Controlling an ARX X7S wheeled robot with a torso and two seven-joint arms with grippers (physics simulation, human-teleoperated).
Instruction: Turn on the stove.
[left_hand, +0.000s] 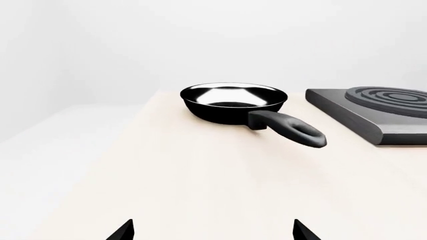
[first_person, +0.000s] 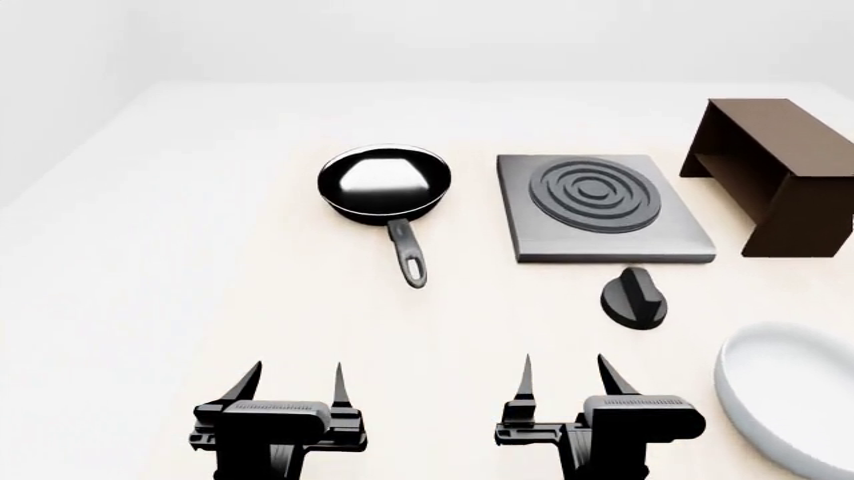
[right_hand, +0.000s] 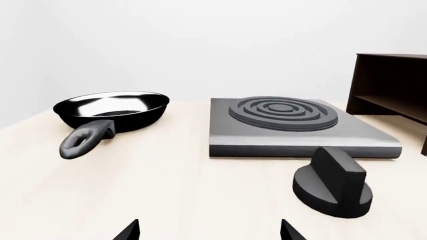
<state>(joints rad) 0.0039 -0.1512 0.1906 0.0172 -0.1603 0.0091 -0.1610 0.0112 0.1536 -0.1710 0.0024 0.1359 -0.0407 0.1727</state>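
The stove (first_person: 603, 207) is a flat grey square hotplate with ring coils, right of centre on the table; it also shows in the right wrist view (right_hand: 293, 125) and the left wrist view (left_hand: 373, 110). Its separate black round knob (first_person: 635, 297) stands just in front of it, also seen in the right wrist view (right_hand: 333, 184). My left gripper (first_person: 294, 385) and right gripper (first_person: 567, 378) are open and empty near the front edge, well short of the knob. Only fingertips (left_hand: 123, 231) (right_hand: 130, 231) show in the wrist views.
A black frying pan (first_person: 383, 185) lies left of the stove, handle pointing toward me. A dark brown box-like shelf (first_person: 781, 170) stands at the far right. A white bowl rim (first_person: 781, 400) sits at the front right. The table surface (first_person: 200, 250) is pale.
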